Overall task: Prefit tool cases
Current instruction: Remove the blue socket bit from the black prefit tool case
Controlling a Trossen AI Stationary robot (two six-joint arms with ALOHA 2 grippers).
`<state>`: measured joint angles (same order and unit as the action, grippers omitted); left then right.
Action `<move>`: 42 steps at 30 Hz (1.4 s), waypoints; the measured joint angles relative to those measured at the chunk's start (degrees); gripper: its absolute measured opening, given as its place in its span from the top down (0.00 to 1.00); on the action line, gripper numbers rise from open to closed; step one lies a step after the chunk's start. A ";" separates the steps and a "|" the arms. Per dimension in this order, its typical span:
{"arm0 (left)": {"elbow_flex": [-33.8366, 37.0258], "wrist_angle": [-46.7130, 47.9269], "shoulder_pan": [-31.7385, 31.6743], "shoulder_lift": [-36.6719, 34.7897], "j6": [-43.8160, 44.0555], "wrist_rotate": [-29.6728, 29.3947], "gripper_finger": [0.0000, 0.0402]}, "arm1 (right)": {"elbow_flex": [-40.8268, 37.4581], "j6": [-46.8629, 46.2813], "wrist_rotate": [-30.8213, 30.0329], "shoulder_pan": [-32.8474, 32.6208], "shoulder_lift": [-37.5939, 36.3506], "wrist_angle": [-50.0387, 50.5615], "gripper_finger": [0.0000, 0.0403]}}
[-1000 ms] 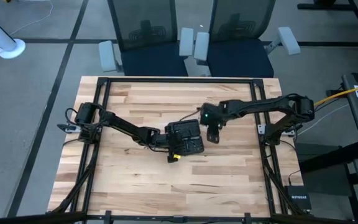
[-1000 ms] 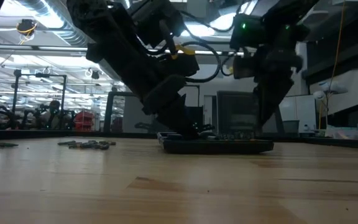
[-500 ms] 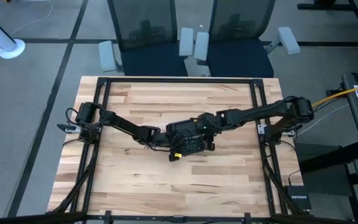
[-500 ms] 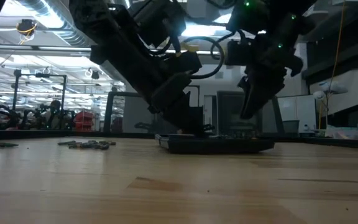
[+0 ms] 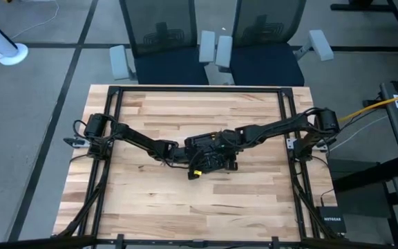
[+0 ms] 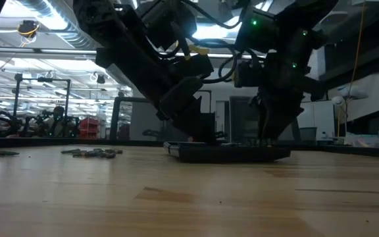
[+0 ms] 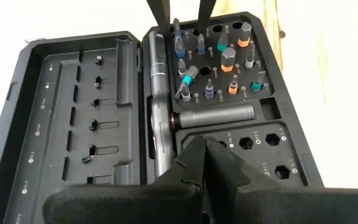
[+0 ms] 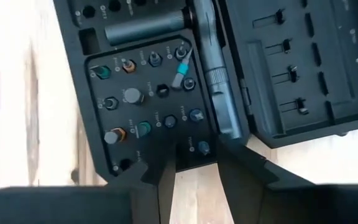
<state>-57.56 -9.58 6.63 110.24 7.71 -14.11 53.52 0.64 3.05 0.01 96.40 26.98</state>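
**Both grippers at the opened bit case**

At the middle of the pale butcher-block wooden table (image 5: 150, 200), the small black hinged plastic tool case (image 7: 73, 118) lay opened flat, both halves up. One half of the case held colour-banded screwdriver bits (image 7: 219, 59) standing in a grid of slots, with a grey metal driver handle (image 7: 157, 93) along the hinge. The left gripper (image 7: 204, 149) sat with fingers closed together, empty, over the case's bit half near its edge. The right gripper (image 8: 194, 158) hovered at the opposite edge of the same half, fingers partly apart, grasping nothing visible. Well away from the case lay loose dark metal bits (image 6: 94, 153).
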 joint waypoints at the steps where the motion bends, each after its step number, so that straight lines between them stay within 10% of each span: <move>1: 0.00 -0.02 0.00 -0.01 0.01 0.00 1.00 | 0.00 0.05 -0.02 0.00 0.17 -0.03 0.71; 10: -0.09 -0.42 0.00 1.14 1.90 -0.12 1.00 | 0.25 -3.53 -0.03 0.00 0.84 -0.28 0.97; 26: -0.18 -0.16 0.17 1.59 2.81 -0.04 1.00 | 6.84 -5.34 -2.42 0.27 -1.24 8.69 1.00; 42: 0.01 3.83 0.87 -3.42 -2.26 -0.54 1.00 | 1.52 -6.49 -10.43 17.00 -8.25 13.65 0.99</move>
<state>-57.55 -5.75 7.51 106.82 5.45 -14.65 55.04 -5.85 -7.38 17.01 88.15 40.63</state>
